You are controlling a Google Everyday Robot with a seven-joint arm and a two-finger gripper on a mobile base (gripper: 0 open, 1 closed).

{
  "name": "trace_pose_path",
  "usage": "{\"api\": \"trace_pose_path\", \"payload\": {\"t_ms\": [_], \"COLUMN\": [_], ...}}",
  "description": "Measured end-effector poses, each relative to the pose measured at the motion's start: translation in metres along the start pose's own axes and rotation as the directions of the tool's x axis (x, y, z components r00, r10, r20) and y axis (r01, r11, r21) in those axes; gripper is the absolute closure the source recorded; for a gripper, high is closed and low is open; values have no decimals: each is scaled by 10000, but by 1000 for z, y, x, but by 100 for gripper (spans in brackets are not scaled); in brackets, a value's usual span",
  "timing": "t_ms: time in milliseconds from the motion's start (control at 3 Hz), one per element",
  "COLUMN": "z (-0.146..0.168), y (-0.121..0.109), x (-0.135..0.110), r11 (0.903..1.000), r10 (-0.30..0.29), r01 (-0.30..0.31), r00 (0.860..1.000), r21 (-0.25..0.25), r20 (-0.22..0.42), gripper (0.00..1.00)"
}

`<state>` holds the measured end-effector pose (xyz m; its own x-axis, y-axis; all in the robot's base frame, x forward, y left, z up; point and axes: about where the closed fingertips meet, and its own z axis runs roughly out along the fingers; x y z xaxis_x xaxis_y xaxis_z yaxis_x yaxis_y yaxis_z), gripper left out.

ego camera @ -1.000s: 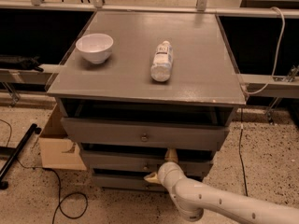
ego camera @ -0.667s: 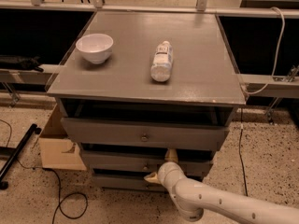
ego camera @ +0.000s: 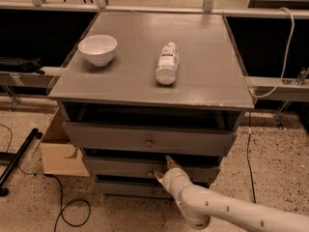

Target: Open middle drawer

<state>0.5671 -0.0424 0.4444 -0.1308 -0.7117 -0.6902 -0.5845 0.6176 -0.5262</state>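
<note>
The middle drawer (ego camera: 118, 167) is the grey front second from the top of the grey cabinet, below the wider top drawer (ego camera: 193, 141). My gripper (ego camera: 163, 167) is right at the middle drawer's front, near its centre, on a white arm coming in from the lower right. Its two fingertips (ego camera: 169, 160) stand apart, one pointing up and one to the left. The drawer's knob is right beside the left-pointing fingertip, and I cannot tell whether the fingers touch it. A dark gap shows above the drawer front.
The top drawer has a round knob (ego camera: 148, 141) and stands slightly out. A bottom drawer (ego camera: 125, 189) sits below. On the cabinet top (ego camera: 203, 76) are a white bowl (ego camera: 98, 49) and a lying bottle (ego camera: 167, 63). A cardboard box (ego camera: 57, 153) and cables are on the floor to the left.
The gripper has shifted only slightly at the middle drawer's front. The drawers, bowl and bottle have not moved.
</note>
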Motion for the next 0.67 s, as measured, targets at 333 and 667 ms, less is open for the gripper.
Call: {"api": "trace_pose_path", "payload": {"t_ms": [333,667], "z": [0,0], "y": [0,0], "x": [0,0], "r11": [10000,10000], "r10": [0,0], "r01": [0,0], "r00": [10000,10000], "r21": [0,0], "r20": [0,0], "gripper": [66,89]}}
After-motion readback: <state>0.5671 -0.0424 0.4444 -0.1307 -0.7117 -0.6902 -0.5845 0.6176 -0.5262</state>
